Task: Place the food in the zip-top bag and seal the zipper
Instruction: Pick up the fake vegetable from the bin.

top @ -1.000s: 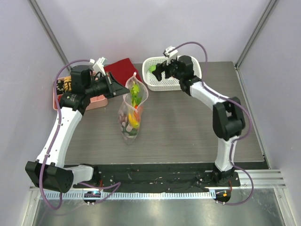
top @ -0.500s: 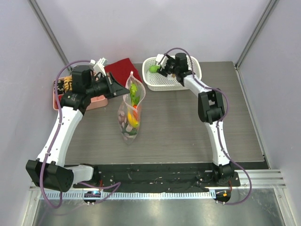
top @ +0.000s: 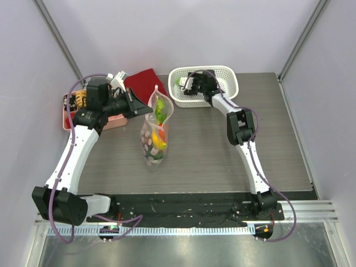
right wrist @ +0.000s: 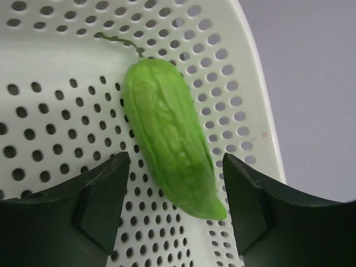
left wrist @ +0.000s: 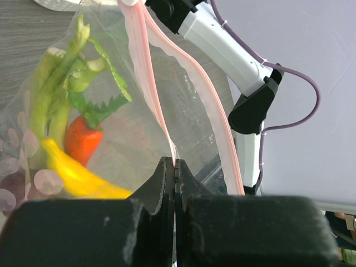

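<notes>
My left gripper [left wrist: 175, 168] pinched the edge of the zip-top bag [left wrist: 139, 128] to hold it open. My right gripper [right wrist: 173, 167] was spread around the green piece [right wrist: 167, 139] in the basket [right wrist: 55, 67], ready to grab.

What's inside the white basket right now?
One green toy vegetable lies on the basket floor, between the open fingers of the right gripper, not yet gripped. In the top view the arm covers part of the basket; anything beneath cannot be seen.

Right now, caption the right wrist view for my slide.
Open right gripper frames a green toy vegetable lying in the white perforated basket.
</notes>
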You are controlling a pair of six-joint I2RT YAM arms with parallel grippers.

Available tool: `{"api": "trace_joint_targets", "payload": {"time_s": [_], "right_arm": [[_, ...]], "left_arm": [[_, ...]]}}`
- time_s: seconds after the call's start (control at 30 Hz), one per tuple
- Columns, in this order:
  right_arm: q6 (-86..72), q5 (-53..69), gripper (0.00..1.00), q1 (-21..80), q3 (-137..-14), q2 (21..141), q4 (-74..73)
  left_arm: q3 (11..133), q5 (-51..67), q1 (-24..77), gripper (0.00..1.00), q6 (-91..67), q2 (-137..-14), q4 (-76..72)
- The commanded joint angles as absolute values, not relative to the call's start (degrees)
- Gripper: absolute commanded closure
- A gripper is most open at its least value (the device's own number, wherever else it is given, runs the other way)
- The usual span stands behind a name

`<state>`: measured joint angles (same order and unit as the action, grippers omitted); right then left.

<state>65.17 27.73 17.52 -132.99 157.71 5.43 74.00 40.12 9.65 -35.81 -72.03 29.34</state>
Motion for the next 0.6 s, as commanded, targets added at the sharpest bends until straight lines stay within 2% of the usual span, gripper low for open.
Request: {"api": "trace_joint_targets", "payload": {"time_s": [0.0,0.2,0.33,0.4,0.47,0.5,0.57], "right_arm": [[71.2,26.5,0.27,17.6,-138.4,161.1,7.5],[74.2,25.8,0.31,17.1,-142.2,165.3,8.8],[74.3,24.5,0.61,16.6,-142.5,166.7,12.4],[73.7,23.7,0.65,16.4,-142.3,166.7,14.2],[71.9,23.6,0.76,16.3,-141.9,166.0,15.6],[71.4,23.6,0.86,16.2,-141.0,165.3,16.6],[69.4,24.0,0.95,15.9,-139.2,163.0,18.4]], "left_arm": [[73.6,40.6,8.9,1.0,-35.7,-71.5,27.7],[73.5,40.9,8.2,1.0,-35.8,-71.8,28.1],[73.7,41.3,7.9,1.0,-35.9,-72.3,28.1],[73.7,41.4,7.8,1.0,-36.0,-72.5,28.3],[73.8,41.5,7.8,1.0,-36.0,-72.5,28.2],[73.7,41.5,7.7,1.0,-36.0,-72.6,28.3],[73.8,41.6,7.7,1.0,-36.0,-72.8,28.3]]}}
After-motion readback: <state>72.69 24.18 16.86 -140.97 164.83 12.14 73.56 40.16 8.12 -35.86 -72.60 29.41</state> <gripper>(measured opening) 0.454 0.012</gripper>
